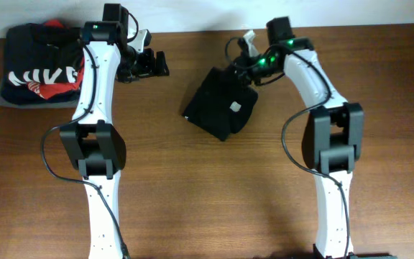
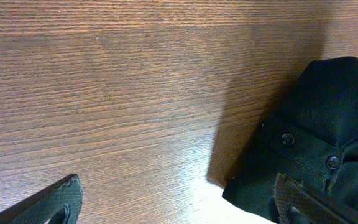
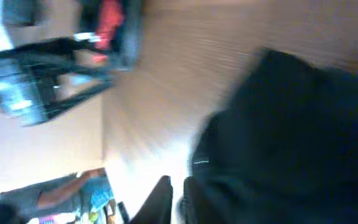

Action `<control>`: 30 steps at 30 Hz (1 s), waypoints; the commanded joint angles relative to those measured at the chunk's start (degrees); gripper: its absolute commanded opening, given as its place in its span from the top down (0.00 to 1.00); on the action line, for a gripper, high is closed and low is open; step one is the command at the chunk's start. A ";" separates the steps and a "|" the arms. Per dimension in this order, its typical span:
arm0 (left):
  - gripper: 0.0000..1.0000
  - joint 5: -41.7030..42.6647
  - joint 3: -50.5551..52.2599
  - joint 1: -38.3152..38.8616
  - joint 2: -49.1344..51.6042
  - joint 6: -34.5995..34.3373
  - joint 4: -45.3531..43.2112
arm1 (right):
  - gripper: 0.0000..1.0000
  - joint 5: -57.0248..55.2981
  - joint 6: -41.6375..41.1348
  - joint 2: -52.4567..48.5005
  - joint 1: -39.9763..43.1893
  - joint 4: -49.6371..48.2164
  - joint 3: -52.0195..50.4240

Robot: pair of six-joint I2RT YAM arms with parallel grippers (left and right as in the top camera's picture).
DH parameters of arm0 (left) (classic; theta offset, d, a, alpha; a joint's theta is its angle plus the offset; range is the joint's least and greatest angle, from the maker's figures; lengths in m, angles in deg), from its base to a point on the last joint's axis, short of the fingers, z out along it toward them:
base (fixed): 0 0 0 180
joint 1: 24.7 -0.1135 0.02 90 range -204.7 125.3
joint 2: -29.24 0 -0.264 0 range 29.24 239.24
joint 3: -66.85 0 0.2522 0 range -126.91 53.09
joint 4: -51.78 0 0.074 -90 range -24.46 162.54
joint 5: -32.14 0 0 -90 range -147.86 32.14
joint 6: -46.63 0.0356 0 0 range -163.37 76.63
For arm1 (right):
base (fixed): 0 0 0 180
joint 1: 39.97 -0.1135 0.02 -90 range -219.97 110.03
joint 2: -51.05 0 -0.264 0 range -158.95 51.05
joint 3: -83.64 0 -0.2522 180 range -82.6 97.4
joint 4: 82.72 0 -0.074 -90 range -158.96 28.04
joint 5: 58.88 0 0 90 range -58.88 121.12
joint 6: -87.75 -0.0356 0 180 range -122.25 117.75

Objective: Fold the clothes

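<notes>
Left hand (image 1: 149,65): fingers spread wide and holding nothing, poised over bare worktop (image 1: 192,187) toward the far edge, to the left of the shirt (image 1: 218,108). Judgement: it stands open either to take a corner when needed or to keep clear of the other arm.

Right hand (image 1: 241,61): at the shirt's far right edge, moving well above the worktop. Its fingers look close together, but its own camera is blurred, so I cannot tell whether they pinch fabric.

The shirt lies near the middle of the worktop as a small, skewed bundle, doubled over, with a pale label (image 1: 234,108) facing up. Judgement: folding is well advanced. A printed top (image 1: 38,72) lies folded at the far left corner, well apart and not part of this job.

Views: only the overhead view shows both arms and the bundle's outline. Only the left wrist view shows a strip with buttons (image 2: 288,139) on the shirt. The right wrist view shows the other arm, blurred, beyond the dark cloth beside the fingers.
</notes>
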 commanded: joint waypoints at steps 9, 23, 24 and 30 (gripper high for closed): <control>0.01 -0.20 -1.20 0.07 0.46 -0.09 0.07 | 0.82 11.13 11.19 2.56 -6.58 11.37 2.10; 0.01 -0.20 -1.20 0.04 0.46 -0.09 0.66 | 0.82 2.82 10.82 -6.69 -10.43 13.40 -4.98; 0.01 -0.20 -1.20 0.04 0.46 -0.09 0.66 | 0.83 1.01 10.84 -6.69 -10.40 13.33 -5.90; 0.01 -0.20 -1.20 0.04 0.46 -0.09 0.68 | 0.91 0.59 10.86 -5.92 -10.34 13.16 -6.14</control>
